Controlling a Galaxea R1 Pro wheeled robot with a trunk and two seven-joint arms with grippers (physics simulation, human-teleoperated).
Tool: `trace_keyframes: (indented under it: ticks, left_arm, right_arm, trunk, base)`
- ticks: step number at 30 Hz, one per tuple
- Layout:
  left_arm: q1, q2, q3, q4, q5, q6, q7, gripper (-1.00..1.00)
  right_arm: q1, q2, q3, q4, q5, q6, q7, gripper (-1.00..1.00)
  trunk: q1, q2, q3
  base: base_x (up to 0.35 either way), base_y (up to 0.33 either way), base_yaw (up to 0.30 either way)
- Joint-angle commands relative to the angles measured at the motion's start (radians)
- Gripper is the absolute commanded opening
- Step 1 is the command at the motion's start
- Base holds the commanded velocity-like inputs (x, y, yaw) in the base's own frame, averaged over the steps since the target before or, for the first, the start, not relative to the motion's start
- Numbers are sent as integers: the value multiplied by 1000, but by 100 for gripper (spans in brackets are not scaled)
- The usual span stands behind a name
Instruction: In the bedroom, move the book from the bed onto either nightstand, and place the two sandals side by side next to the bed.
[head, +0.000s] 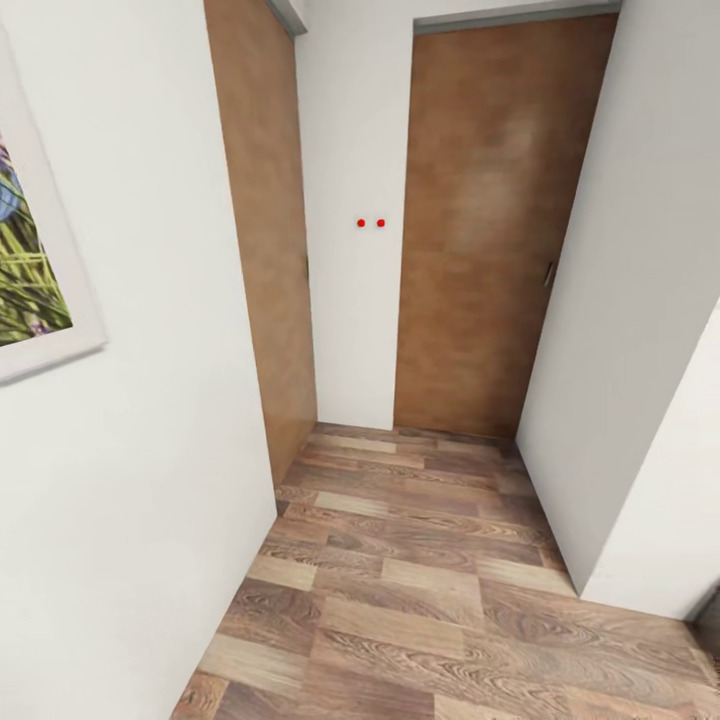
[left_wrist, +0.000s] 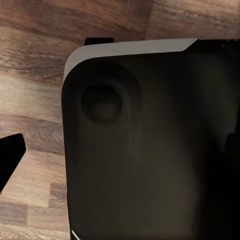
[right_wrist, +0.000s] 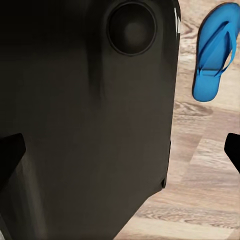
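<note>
While the robot stands in a narrow passage, no handling step is judged to be in hand; travel toward the task's things appears to be the step.

Taking the far door as landmark in the head view, a framed picture is seen on the white wall well to its left, a second brown door nearer on that side, and two small red dots on the wall strip just left of it. Wood-plank floor runs from its foot toward the camera.

In the left wrist view, a dark rounded body panel is seen over plank floor; one dark fingertip of the left hand shows at the frame edge, and its opening cannot be told.

In the right wrist view, one blue sandal lies flat on the floor beside a similar dark panel. Two fingertips of the right hand stand far apart at opposite edges, so it is read as wide and holding nothing. The sandal lies apart from that hand, beyond its fingertips and to one side.

The next move is judged to call for turning the base and lowering the right hand toward this sandal.
</note>
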Motion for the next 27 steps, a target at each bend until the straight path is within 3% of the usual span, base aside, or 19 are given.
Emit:
trace_keyframes:
  ticks: [1, 15, 22, 27]
  left_arm:
    - [0, 0, 0, 0, 0, -3, 0, 100]
    - [0, 0, 0, 0, 1, -4, 0, 100]
    - [1, 0, 0, 0, 2, -3, 0, 100]
    - [0, 0, 0, 0, 2, -3, 0, 100]
  right_arm:
    - [0, 0, 0, 0, 0, 1, 0, 100]
    - [0, 0, 0, 0, 0, 1, 0, 100]
    - [0, 0, 0, 0, 0, 1, 0, 100]
    - [0, 0, 0, 0, 0, 1, 0, 100]
  trunk:
    - [0, 0, -1]
    - [0, 0, -1]
    - [0, 0, -1]
    - [0, 0, -1]
  base:
    - [35, 0, -163]
    - [8, 0, -203]
    - [23, 0, -50]
    - [235, 0, -8]
